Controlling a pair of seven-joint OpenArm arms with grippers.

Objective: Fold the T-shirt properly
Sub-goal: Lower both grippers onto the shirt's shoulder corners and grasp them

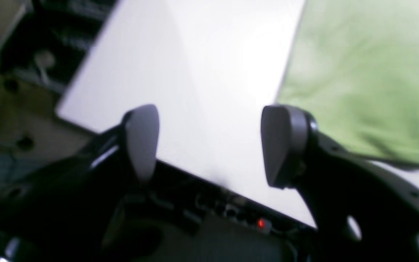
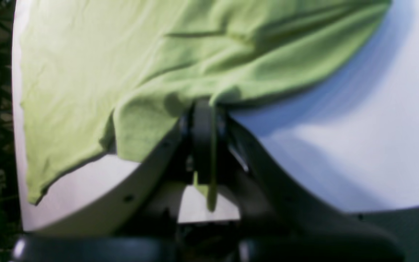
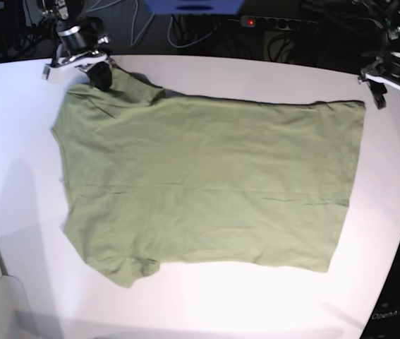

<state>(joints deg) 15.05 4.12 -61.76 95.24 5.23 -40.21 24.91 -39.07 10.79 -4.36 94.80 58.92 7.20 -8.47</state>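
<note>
Across the middle of the white tabletop (image 3: 16, 127) lies the T-shirt (image 3: 207, 183), spread nearly flat, its hem toward the right edge in the base view and its sleeves and neck toward the left edge, one sleeve at the far-left corner and the other near the front-left. The right pincer (image 3: 95, 70) sits at that far-left corner with its jaws pressed together on a small bunch of the shoulder or sleeve cloth; the right wrist view shows a strip of green fabric pinched in the closed jaws, with the cloth tenting up from the tabletop toward the grip. The left pincer (image 1: 209, 145) hangs above the far-right corner, jaws spread wide and holding nothing, with the hem corner of the garment just beside it. The fabric looks thin, light and limp: it wrinkles readily, drapes from any raised point and should offer no stiffness to push against, so it will likely drag and bunch if pulled along the surface from a single hold. It does not look fragile or slippery, and a shallow pinch seems enough to carry it. I judge the sensible holds to be matching edge points, the shoulder already taken and the far hem corner (image 3: 358, 104) for the free pincer, so that the far edge can be lifted evenly and laid toward the front edge without twisting.
</note>
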